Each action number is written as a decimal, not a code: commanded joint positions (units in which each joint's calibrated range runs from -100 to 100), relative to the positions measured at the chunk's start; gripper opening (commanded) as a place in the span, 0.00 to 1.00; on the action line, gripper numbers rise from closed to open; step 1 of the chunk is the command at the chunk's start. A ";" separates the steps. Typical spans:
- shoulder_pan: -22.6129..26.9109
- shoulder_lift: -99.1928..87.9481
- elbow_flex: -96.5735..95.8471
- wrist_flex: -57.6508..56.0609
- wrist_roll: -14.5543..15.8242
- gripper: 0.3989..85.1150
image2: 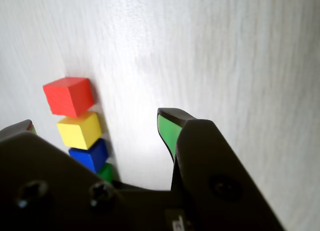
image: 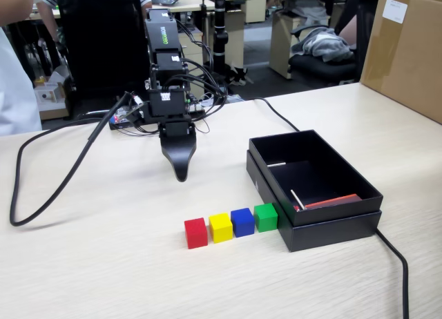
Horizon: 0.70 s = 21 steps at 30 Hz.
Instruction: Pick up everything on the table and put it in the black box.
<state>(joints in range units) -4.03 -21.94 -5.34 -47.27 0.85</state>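
You are looking at the gripper (image: pixel 181 172) hanging above the table (image: pixel 103 264), well behind the cubes and touching none of them. In the wrist view its fingers are standing clearly apart with the cubes showing in the gap between them. The red cube (image: pixel 196 233), yellow cube (image: pixel 221 227), blue cube (image: pixel 242 221) and green cube (image: pixel 266 217) are sitting in a tight row on the table, the green one right against the black box (image: pixel 331 226), which is lying open to their right in the fixed view.
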 commanded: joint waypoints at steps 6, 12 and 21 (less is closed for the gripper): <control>0.20 26.59 35.35 -12.99 0.39 0.56; 0.34 43.57 52.94 -16.53 -0.15 0.55; 0.63 56.08 63.54 -17.31 -0.88 0.47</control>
<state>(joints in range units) -3.69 32.82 51.07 -63.69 0.81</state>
